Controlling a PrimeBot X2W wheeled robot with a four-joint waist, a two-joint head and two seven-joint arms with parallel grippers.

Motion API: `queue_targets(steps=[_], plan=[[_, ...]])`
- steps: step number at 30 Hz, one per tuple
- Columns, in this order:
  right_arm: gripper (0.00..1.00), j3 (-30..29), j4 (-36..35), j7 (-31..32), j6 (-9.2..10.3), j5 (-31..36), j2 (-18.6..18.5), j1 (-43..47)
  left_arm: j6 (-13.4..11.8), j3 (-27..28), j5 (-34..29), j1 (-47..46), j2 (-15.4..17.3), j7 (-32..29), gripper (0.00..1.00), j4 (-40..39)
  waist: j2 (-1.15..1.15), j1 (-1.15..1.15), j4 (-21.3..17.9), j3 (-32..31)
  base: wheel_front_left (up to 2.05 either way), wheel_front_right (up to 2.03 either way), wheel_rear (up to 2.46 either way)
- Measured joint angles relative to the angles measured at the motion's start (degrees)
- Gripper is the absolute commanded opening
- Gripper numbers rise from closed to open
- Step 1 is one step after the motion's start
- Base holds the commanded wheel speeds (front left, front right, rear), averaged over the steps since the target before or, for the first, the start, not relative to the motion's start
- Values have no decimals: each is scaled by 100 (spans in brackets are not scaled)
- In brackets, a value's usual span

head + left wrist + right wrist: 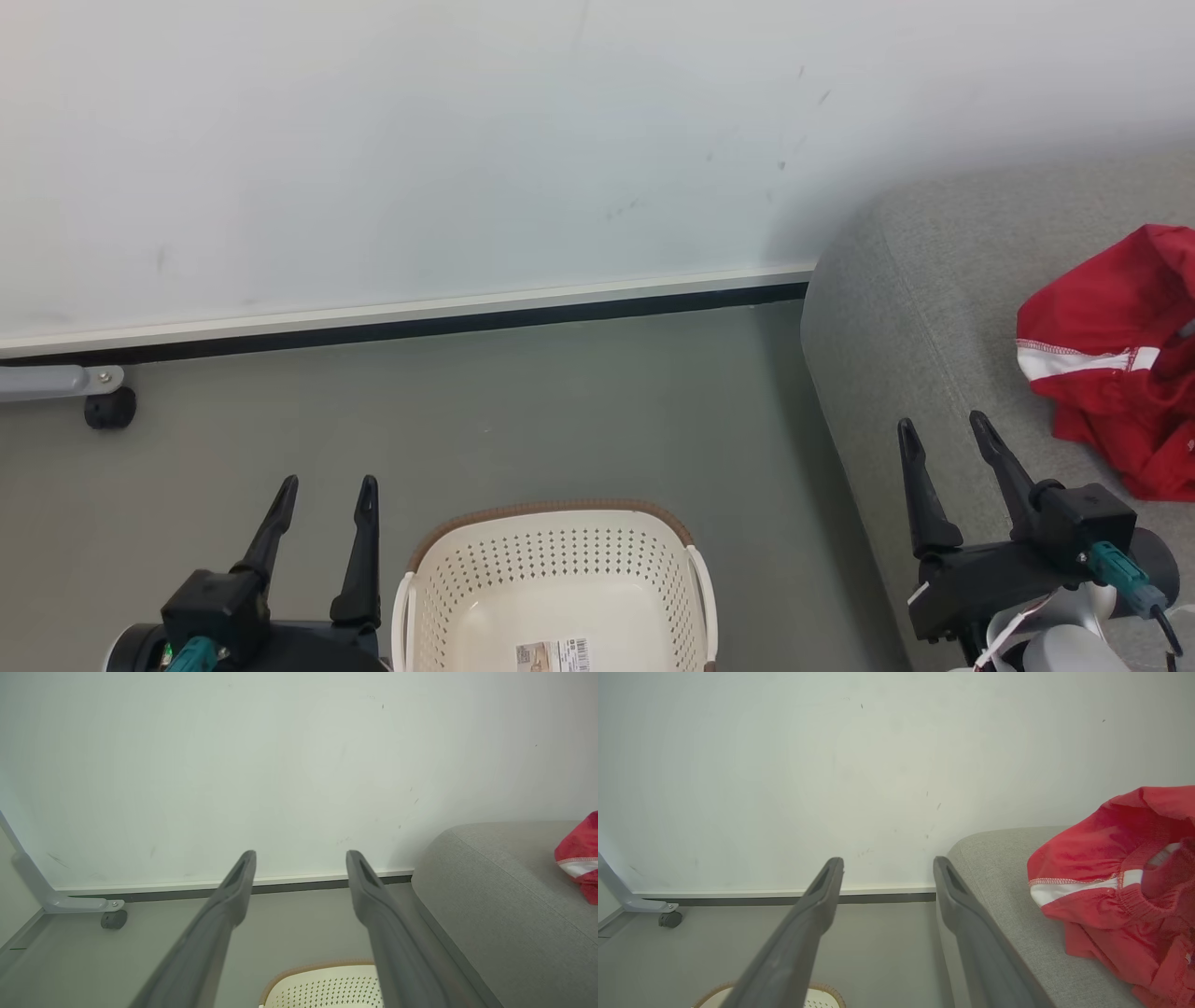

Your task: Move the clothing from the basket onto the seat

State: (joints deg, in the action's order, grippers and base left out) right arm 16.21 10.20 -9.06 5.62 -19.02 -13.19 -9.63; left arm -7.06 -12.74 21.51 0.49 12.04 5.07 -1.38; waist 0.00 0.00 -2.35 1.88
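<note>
Clothing [1111,364]: lying crumpled on the seat [896,308], at the right edge of the frame, clear of the basket.
Basket [551,509]: sitting at bottom centre, showing no fabric in the part I can see.
Left gripper [330,485]: hovering lower left, fingers standing apart, holding nothing.
Right gripper [941,425]: hovering lower right over the seat's edge, fingers spread, holding nothing.
Progress: looking unstarted, with the clothing seeming left to move.

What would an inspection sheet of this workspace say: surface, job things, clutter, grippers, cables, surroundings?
Surface: smooth grey floor.
Job's things: clothing lies crumpled on the seat; basket stands on the floor between the grippers, with a label on its bottom.
Clutter: nothing seen.
Grippers: left gripper open, holding nothing; right gripper open, holding nothing.
Cables: teal plug with a dark cable at the right wrist.
Surroundings: white wall; grey wheeled leg at the left.
</note>
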Motion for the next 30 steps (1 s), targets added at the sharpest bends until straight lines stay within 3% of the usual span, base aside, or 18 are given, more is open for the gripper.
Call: queue_targets(steps=[30], plan=[[100, -96, -437, 303, 93, 91, -23, 217, -7, 156, -404, 108, -171, -102, 100, -63, 0, 0, -40, -65, 0, 0, 0]])
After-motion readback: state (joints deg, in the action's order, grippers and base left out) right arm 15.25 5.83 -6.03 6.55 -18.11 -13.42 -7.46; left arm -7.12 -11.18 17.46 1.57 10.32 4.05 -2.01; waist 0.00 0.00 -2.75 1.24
